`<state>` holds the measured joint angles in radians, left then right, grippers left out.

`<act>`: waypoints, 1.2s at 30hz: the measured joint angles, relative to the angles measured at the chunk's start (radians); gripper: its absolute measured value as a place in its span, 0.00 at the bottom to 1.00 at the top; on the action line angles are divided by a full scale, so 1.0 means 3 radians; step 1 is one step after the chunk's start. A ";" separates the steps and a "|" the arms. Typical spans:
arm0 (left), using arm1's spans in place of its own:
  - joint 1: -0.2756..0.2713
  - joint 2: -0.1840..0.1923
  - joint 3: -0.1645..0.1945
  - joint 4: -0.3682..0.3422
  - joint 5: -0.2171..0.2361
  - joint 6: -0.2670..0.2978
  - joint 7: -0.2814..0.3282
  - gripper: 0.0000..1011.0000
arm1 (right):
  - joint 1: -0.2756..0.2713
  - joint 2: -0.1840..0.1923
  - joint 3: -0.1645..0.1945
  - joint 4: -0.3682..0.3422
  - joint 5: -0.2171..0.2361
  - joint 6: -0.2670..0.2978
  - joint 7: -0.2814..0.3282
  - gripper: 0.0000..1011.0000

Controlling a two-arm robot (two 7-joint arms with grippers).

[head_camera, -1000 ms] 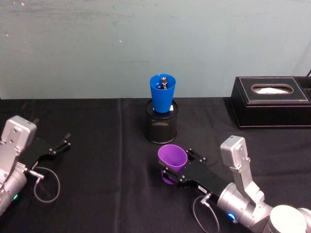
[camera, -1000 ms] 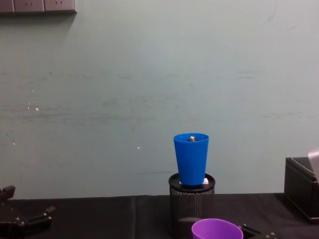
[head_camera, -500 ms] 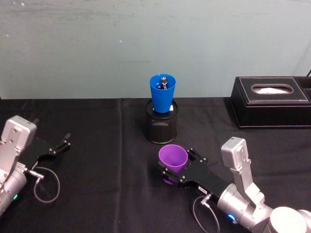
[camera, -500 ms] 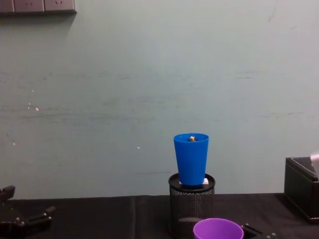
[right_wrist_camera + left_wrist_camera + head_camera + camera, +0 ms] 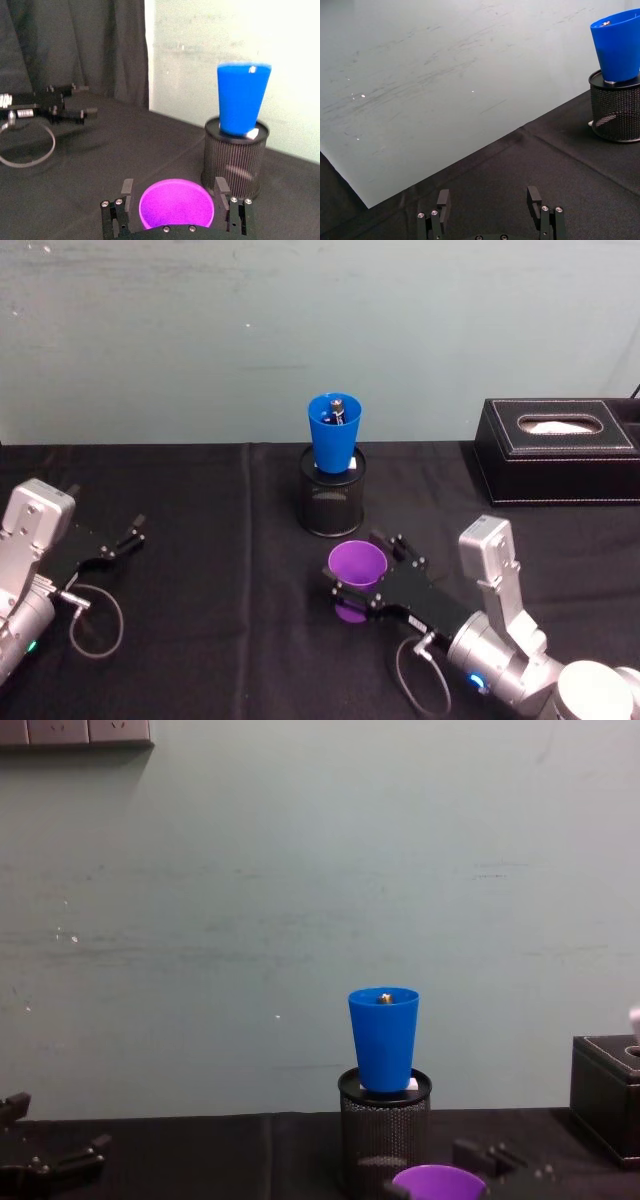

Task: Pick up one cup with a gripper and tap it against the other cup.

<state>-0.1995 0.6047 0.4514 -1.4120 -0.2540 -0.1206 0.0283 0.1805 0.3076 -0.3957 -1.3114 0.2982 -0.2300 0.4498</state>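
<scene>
The purple cup stands upright on the black table, just in front of the black mesh holder. My right gripper is open, with one finger on each side of the purple cup, close to its rim. The blue cup sits upright on the mesh holder, beyond the purple one; the chest view shows the blue cup above the purple cup. My left gripper rests open and empty at the far left of the table.
A black tissue box stands at the back right. A pale wall rises behind the table. A loop of cable lies by the left arm. Bare black cloth lies between the left gripper and the cups.
My right gripper has opened wider around the purple cup, and its fingers now show beside it in the chest view. The cup shifted slightly right. The left arm has not moved.
</scene>
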 joint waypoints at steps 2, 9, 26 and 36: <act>0.0000 0.0000 0.0000 0.0000 0.0000 0.0000 0.0000 0.99 | -0.0006 -0.0006 0.0022 -0.0037 -0.0003 -0.0019 -0.0003 0.99; 0.0000 0.0000 0.0000 0.0000 0.0000 0.0000 0.0000 0.99 | -0.0056 -0.0033 0.0163 -0.0309 -0.0050 -0.0082 -0.0137 0.99; 0.0000 0.0000 0.0000 0.0000 0.0000 0.0000 0.0000 0.99 | -0.0427 -0.0331 0.0656 -0.0641 -0.0449 0.0215 -0.1224 0.99; 0.0000 0.0000 0.0000 0.0000 0.0000 0.0000 0.0000 0.99 | -0.0467 -0.0416 0.0740 -0.0630 -0.0586 0.0270 -0.1312 0.99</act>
<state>-0.1995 0.6047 0.4514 -1.4120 -0.2539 -0.1205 0.0283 0.0404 0.1829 -0.1737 -1.5003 0.1222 -0.1491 0.0563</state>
